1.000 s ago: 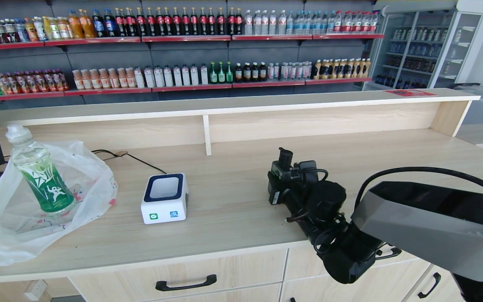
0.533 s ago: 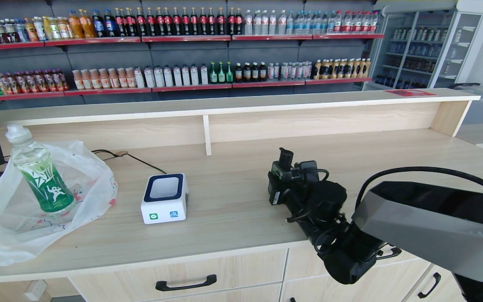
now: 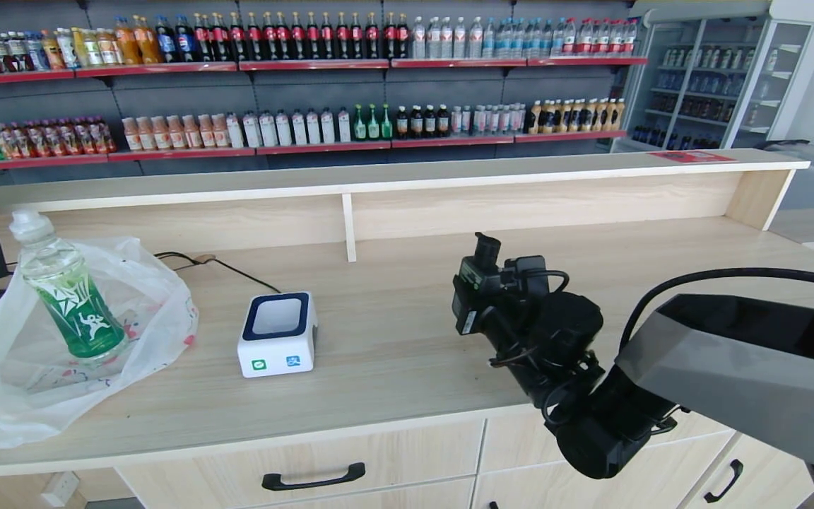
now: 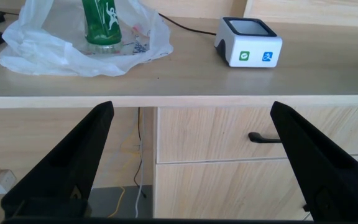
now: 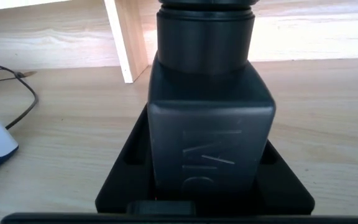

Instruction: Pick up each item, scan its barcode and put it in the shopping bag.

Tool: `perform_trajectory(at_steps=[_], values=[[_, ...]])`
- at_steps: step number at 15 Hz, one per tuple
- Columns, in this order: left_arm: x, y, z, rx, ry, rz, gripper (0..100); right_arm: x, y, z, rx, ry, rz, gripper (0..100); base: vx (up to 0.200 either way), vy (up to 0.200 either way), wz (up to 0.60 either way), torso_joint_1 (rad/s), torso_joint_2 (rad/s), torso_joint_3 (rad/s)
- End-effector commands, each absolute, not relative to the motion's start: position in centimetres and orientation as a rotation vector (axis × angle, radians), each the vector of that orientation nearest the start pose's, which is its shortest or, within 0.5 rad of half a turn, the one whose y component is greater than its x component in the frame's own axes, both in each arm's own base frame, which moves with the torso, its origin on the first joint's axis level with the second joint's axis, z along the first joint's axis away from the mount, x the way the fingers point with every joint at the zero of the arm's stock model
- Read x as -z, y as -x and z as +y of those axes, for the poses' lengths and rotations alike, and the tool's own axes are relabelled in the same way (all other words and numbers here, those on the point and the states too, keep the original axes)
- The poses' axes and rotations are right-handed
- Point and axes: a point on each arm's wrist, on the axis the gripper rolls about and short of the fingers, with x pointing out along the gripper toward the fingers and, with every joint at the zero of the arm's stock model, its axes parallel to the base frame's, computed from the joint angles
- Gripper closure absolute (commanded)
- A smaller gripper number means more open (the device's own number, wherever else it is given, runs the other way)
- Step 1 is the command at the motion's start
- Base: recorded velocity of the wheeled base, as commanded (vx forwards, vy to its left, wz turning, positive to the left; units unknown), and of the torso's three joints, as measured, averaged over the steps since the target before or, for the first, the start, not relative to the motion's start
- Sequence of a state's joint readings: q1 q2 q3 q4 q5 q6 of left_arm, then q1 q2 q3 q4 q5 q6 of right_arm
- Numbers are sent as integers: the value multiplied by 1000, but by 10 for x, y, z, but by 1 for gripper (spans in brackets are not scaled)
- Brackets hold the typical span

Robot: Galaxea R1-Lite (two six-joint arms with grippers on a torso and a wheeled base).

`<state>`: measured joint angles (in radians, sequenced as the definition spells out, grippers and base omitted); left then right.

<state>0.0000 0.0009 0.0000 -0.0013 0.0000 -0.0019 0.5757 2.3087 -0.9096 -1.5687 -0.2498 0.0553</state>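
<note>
Two items concern us. We find the dark bottle [image 5: 210, 124] clamped in the jaws of the right gripper [image 3: 479, 283], above the table [image 3: 393, 353] and well to the right of the scanner [image 3: 278, 334]. It looks rigid, smooth and square-shouldered, with a round cap. We judge it moderately heavy and slippery, best held across its flat body. The green bottle [image 3: 71, 290] stands in the thin, crinkled shopping bag [image 3: 160, 304]. The left gripper [image 4: 191, 109] hangs just above table height, jaws apart.

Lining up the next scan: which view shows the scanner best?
Head view: the scanner shows whole, window facing up. Left wrist view sees it low from the front; right wrist view catches just one corner.
</note>
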Motion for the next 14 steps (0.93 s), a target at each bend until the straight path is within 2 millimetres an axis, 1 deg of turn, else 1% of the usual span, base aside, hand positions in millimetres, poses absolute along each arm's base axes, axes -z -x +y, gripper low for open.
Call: perform_trajectory(at_steps=[1,2,4,6,7,9,10,12,14], values=[[-76,23,0,0,3,0,0,-104,-335,212,-333,-144,-194,100,0,0,0,0,0,0],[-76,23,0,-3,3,0,0,-112,-331,209,-333,-152,-206,100,0,0,0,0,0,0],[-76,23,0,-2,0,2,0,-135,-317,200,-335,-181,-238,100,0,0,0,0,0,0],[-75,23,0,-3,0,3,0,-144,-309,195,-337,-187,-251,100,0,0,0,0,0,0],[-75,23,0,-2,-2,3,0,-162,-288,197,-373,-205,-278,100,0,0,0,0,0,0],[-75,23,0,0,-2,3,0,-177,-265,194,-406,-220,-296,100,0,0,0,0,0,0],[-75,23,0,-2,-2,3,0,-184,-255,186,-406,-224,-304,100,0,0,0,0,0,0],[-75,23,0,0,-2,3,0,-188,-239,176,-410,-228,-302,100,0,0,0,0,0,0],[-75,23,0,-2,-2,3,0,-194,-229,178,-433,-240,-313,100,0,0,0,0,0,0]])
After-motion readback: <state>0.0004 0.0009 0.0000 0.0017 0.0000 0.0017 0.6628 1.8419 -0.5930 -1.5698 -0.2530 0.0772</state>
